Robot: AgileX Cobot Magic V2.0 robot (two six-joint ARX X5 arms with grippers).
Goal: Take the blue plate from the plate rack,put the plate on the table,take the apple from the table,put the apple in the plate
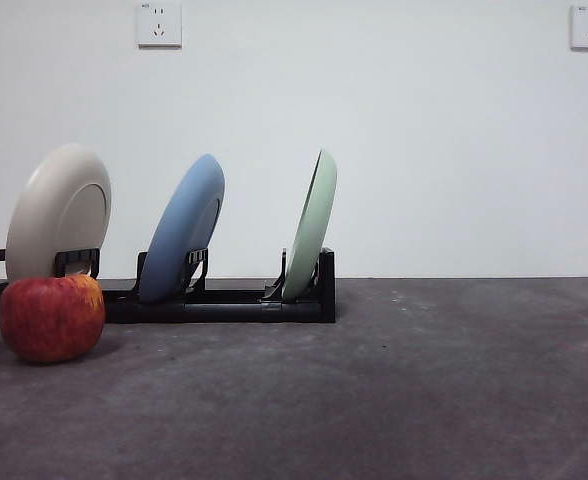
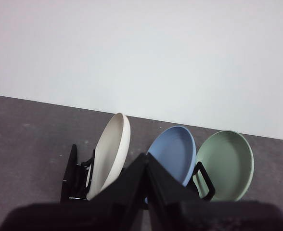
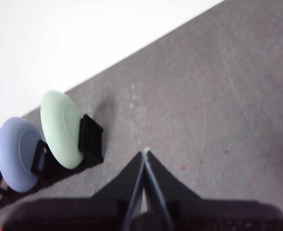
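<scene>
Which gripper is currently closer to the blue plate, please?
Left. The left gripper is high up and well back, pointing toward the blue plate in the plate rack; the right gripper sits over bare table, beyond the pale green plate.

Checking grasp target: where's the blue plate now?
Front view: blue plate stands in the rack, middle slot, between the cream plate and green plate.

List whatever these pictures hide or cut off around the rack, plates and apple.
- Plate rack: the front view's edge cuts off its end beside the cream plate.
- Cream plate's lower edge: front view, behind the apple.
- Apple: absent from the left wrist view; right wrist view, only a sliver shows at the edge.
- Blue plate: left wrist view, its lower part is behind the left gripper.
- Cream plate: right wrist view, only a sliver shows at the edge.
</scene>
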